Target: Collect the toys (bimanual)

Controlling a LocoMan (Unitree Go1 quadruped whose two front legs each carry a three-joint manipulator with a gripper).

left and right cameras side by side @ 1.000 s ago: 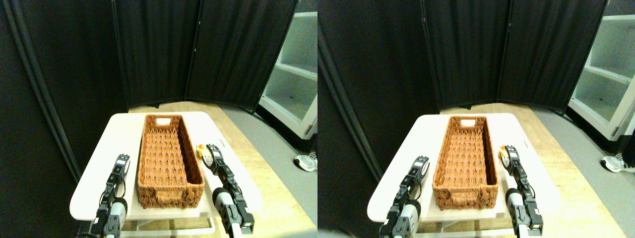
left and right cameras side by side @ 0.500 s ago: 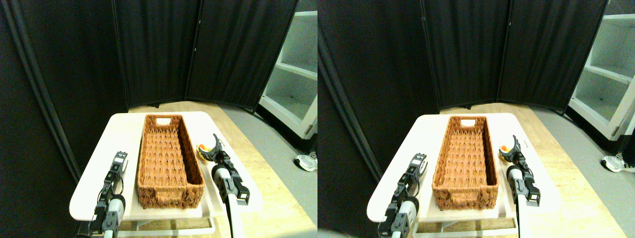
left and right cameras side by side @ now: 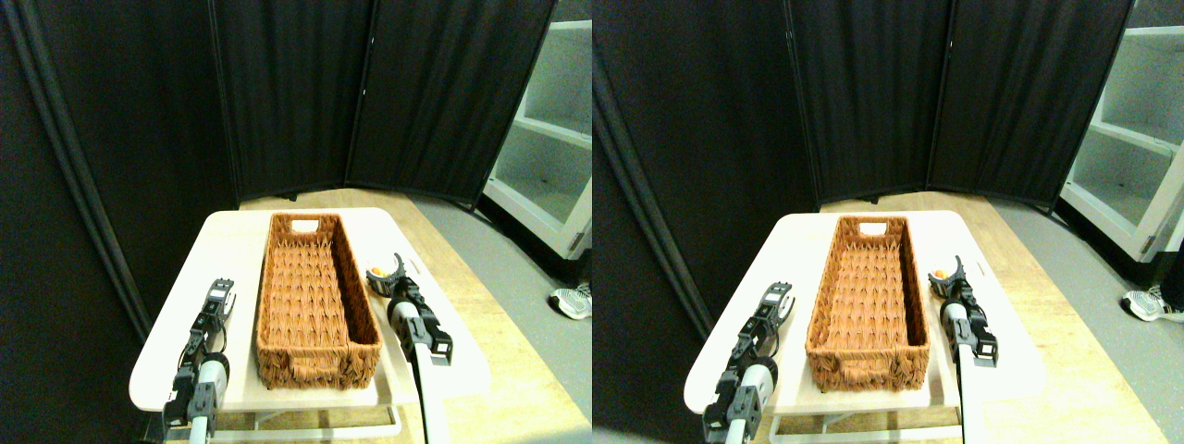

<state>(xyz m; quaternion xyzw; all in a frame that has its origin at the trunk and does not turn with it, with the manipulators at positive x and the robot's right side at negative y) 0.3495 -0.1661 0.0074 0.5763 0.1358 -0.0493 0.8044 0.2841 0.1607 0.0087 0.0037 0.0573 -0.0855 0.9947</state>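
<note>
A small yellow toy with an orange spot (left and right cameras side by side: 375, 274) lies on the white table (left and right cameras side by side: 231, 236), just right of the long brown wicker basket (left and right cameras side by side: 314, 296). No toy shows inside the basket. My right gripper (left and right cameras side by side: 388, 275) is open at the toy's right side, with one curved finger (left and right cameras side by side: 398, 263) rising just behind it; I cannot tell whether it touches the toy. My left gripper (left and right cameras side by side: 218, 298) hovers over the table to the left of the basket, near nothing.
Black folding screens (left and right cameras side by side: 296, 92) close off the back and left. A white shelf unit (left and right cameras side by side: 546, 139) stands at the right. A person's shoe (left and right cameras side by side: 572, 302) rests on the grey floor to the right of the table.
My right arm has turned and its gripper has gone forward and opened beside the yellow toy. My left gripper has shifted slightly left.
</note>
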